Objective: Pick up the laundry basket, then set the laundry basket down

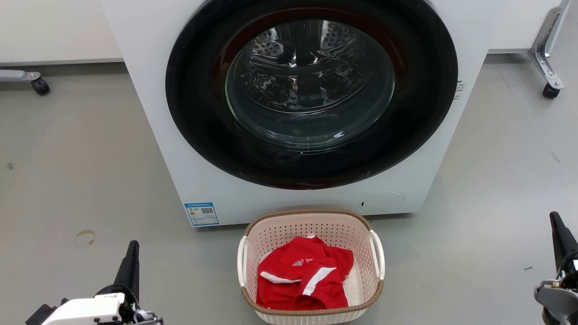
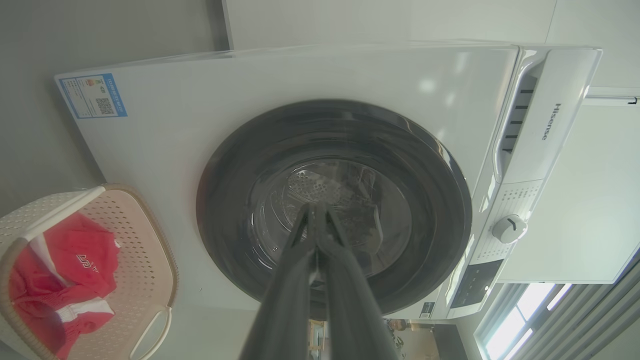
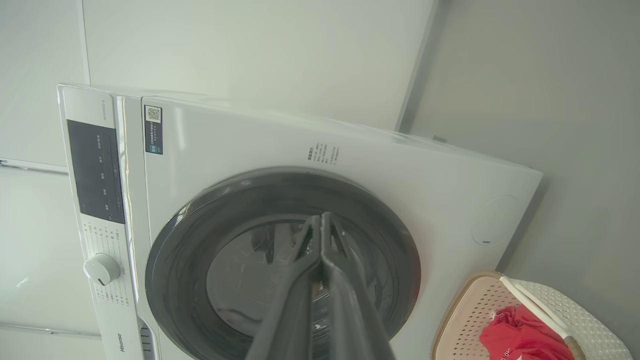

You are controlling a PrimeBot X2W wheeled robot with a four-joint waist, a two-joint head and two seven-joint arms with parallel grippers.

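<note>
The laundry basket (image 1: 311, 225), pale pink-cream with a brown woven-look rim and white side loop handles, stands on the grey floor just in front of the washing machine (image 1: 149, 113). A red and white garment (image 1: 302, 275) lies inside it. The basket also appears in the left wrist view (image 2: 145, 235) and in the right wrist view (image 3: 465, 310). My left gripper (image 1: 132, 247) is low at the left, well apart from the basket, fingers shut together (image 2: 316, 210). At the far right my right gripper (image 1: 554, 219) is likewise clear of it, and its fingers meet at the tips (image 3: 320, 220).
The washing machine's round dark door (image 1: 311, 95) is closed right behind the basket. Two caster legs of frames stand at the far left (image 1: 39, 85) and far right (image 1: 551, 90). Bare grey floor lies on both sides of the basket.
</note>
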